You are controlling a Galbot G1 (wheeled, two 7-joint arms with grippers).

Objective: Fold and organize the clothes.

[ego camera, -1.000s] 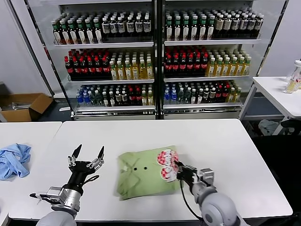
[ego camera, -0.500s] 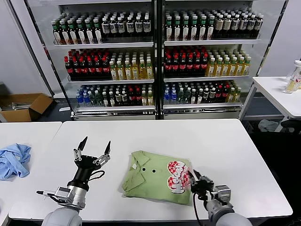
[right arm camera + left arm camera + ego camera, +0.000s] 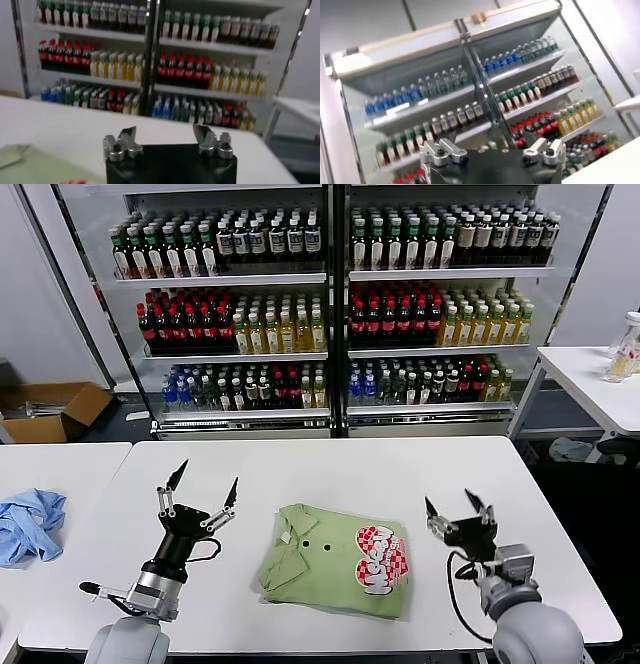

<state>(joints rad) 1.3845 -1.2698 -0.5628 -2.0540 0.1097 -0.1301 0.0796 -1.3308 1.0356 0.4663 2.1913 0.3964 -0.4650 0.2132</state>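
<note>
The light green polo shirt (image 3: 335, 560) lies folded into a compact, roughly rectangular bundle on the white table, near the front edge and about midway across it. It sits slightly askew, its collar and two small dark buttons at the left end, the red-and-white checkered round logo facing up at the right end. Nothing touches it. In the right wrist view only a green corner (image 3: 35, 167) shows.

Both grippers look the same: the left gripper (image 3: 201, 492) and right gripper (image 3: 456, 511) have thin black pointed fingers on silver metal knuckle blocks with dark screws, sitting on a black base. Black cables loop off each wrist, and the forearms are rounded grey shells.
</note>
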